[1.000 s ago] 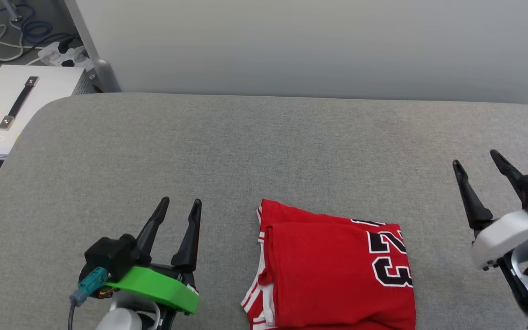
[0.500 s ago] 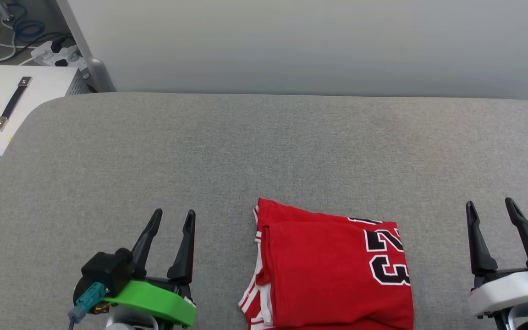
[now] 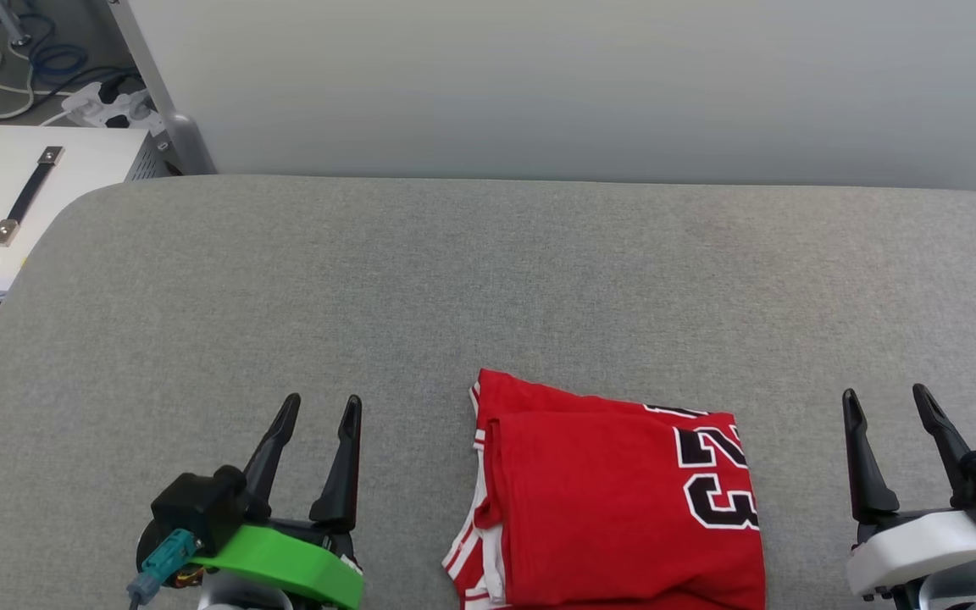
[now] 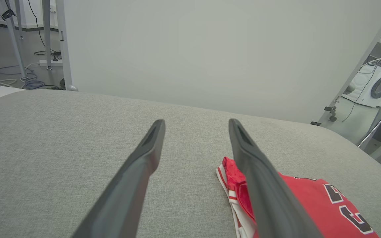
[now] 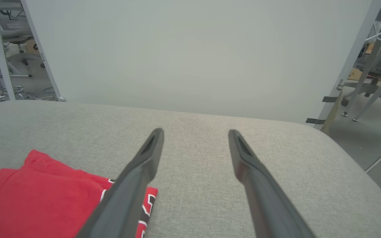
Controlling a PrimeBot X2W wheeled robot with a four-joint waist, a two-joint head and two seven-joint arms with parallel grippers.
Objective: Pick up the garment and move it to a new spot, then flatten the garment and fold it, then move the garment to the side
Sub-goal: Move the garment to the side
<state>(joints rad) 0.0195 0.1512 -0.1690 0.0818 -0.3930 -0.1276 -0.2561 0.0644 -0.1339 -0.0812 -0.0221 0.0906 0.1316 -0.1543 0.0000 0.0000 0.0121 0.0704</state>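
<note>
On the grey tabletop [image 3: 454, 280], near edge, the garment [image 3: 615, 491] lay folded between left gripper [image 3: 321, 402] and right gripper [image 3: 884, 392], the latter newly drawn back; all fingers spread, empty; folding seemingly finished.

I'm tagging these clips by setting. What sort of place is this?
Probably a robotics lab or test room, not a home: a plain backdrop panel stands behind the grey padded table, and loose cables and a power strip lie on the floor.
</note>
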